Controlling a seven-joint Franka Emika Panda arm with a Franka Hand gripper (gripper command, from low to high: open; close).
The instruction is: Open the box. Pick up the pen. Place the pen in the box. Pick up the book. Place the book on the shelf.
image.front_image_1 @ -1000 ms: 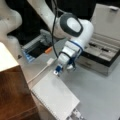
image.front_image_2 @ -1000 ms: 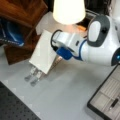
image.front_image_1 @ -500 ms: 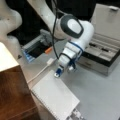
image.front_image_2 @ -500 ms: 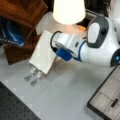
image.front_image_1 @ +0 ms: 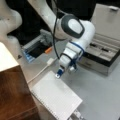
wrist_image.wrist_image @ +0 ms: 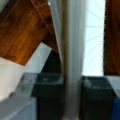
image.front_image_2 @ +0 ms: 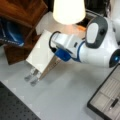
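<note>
My gripper [image.front_image_1: 59, 74] is shut on one edge of the white spiral book [image.front_image_1: 56, 97]. The book [image.front_image_2: 41, 51] stands tilted on the grey table, close beside the brown shelf [image.front_image_1: 13, 87]. In the wrist view the book's thin edge [wrist_image.wrist_image: 72, 57] runs upright between my dark fingers [wrist_image.wrist_image: 47, 92], with the shelf's wood [wrist_image.wrist_image: 20, 37] behind. The box [image.front_image_1: 103, 56] stands open at a front view's right, its lid [image.front_image_1: 108, 20] raised. A thin dark pen [image.front_image_2: 113, 102] lies in the box's pale compartments [image.front_image_2: 107, 100].
A grey tray [image.front_image_1: 33, 47] with a dark inside sits behind the book. An orange bit [image.front_image_1: 48, 50] and a white cable [image.front_image_1: 42, 69] lie near it. A pale cream shape [image.front_image_2: 68, 10] stands at a front view's top, and a dark perforated mat [image.front_image_2: 12, 107] lies at the bottom left.
</note>
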